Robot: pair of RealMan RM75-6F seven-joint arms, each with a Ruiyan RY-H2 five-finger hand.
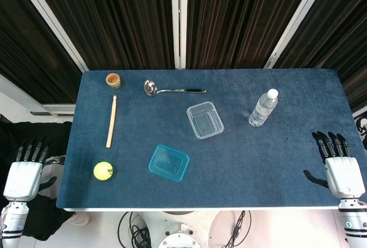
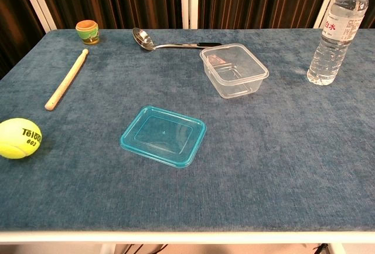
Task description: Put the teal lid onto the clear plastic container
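Nothing started: I see both hands, left [image 1: 23,170] and right [image 1: 339,168], empty, fingers seemingly extended. Next I reach for teal lid [image 2: 163,135]; container [image 2: 234,69] waits uncovered

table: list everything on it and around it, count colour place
lid: 1, teal, flat on the table, near front centre
container: 1, clear, open, behind and right of the lid
bottle: 1, clear with white cap, upright, far right
ladle: 1, silver with dark handle end, back centre
stick: 1, wooden, left side
ball: 1, yellow-green, front left
cup: 1, small, orange and green, back left corner
table: 1, blue cloth top
left hand: 1, white with black fingers, beside left edge, holding nothing
right hand: 1, same colours, at right edge, holding nothing
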